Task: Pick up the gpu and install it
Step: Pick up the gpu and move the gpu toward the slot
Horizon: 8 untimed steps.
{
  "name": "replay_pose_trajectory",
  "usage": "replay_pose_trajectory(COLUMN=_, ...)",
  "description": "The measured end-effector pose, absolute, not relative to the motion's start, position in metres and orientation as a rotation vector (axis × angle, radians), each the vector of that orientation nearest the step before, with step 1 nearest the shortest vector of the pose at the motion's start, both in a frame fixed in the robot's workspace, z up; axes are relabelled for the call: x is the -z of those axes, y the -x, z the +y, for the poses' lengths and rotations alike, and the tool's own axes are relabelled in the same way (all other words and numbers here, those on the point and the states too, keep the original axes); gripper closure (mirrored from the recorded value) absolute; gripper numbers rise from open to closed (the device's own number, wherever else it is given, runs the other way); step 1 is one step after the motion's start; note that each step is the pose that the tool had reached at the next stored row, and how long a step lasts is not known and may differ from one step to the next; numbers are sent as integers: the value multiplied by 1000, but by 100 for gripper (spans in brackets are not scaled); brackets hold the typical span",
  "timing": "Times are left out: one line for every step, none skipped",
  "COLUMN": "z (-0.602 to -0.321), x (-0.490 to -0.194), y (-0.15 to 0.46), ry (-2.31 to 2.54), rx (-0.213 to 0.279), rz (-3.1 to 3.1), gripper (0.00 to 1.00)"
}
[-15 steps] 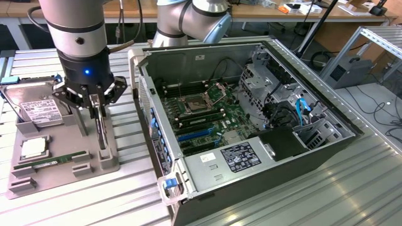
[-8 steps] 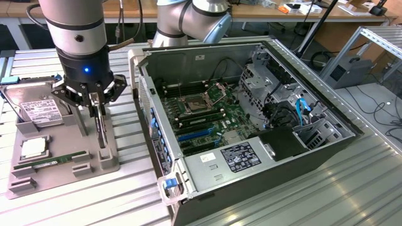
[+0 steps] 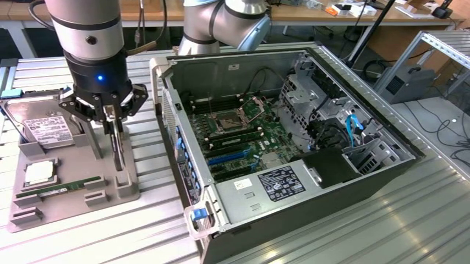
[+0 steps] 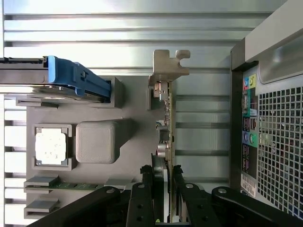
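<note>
The gpu (image 3: 116, 147) hangs on edge above the grey holder tray (image 3: 74, 190), to the exterior view's left of the open computer case (image 3: 294, 143). My gripper (image 3: 110, 114) hangs straight above the card with its black fingers down either side of the top edge. The wrist view looks along the card's thin edge (image 4: 164, 123) to the silver bracket (image 4: 169, 66) at the far end. There my gripper (image 4: 163, 194) clamps the card between both fingers (image 4: 142, 198). The card's lower edge is clear of the tray.
The tray (image 4: 94, 142) holds a hard drive (image 3: 48, 129) with a blue latch, a CPU (image 3: 41, 171) and a RAM stick (image 3: 59, 190). Inside the case, blue expansion slots (image 3: 228, 158) lie on the motherboard. The case's rear panel (image 4: 270, 118) is close beside the card.
</note>
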State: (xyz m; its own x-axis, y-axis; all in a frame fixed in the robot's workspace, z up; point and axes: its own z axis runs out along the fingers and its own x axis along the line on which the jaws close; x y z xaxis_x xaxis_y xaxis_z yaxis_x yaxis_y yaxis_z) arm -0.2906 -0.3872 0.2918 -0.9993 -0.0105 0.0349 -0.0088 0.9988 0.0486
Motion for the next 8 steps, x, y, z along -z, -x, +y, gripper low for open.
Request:
replay_pose_trajectory(z=-387, x=-293, y=291, ry=-15, rx=77, rz=-3105, gripper=73)
replay_pose_trajectory(z=-387, x=-294, y=291, ry=-15, rx=78, rz=-3105, gripper=73)
replay_pose_trajectory(z=-387, x=-295, y=291, ry=-15, rx=78, rz=-3105, gripper=73)
replay_pose_trajectory(z=-387, x=-295, y=291, ry=-15, rx=79, rz=-3105, gripper=73)
replay_pose_trajectory(z=-387, x=-296, y=291, ry=-15, rx=80, rz=-3105, gripper=73)
replay_pose_trajectory(z=-387, x=-297, y=291, ry=-15, rx=81, rz=-3105, gripper=73)
replay_pose_trajectory(z=-387, x=-297, y=291, ry=-15, rx=81, rz=-3105, gripper=73)
replay_pose_trajectory(z=-387, x=-298, y=291, ry=-15, rx=82, rz=-3105, gripper=73)
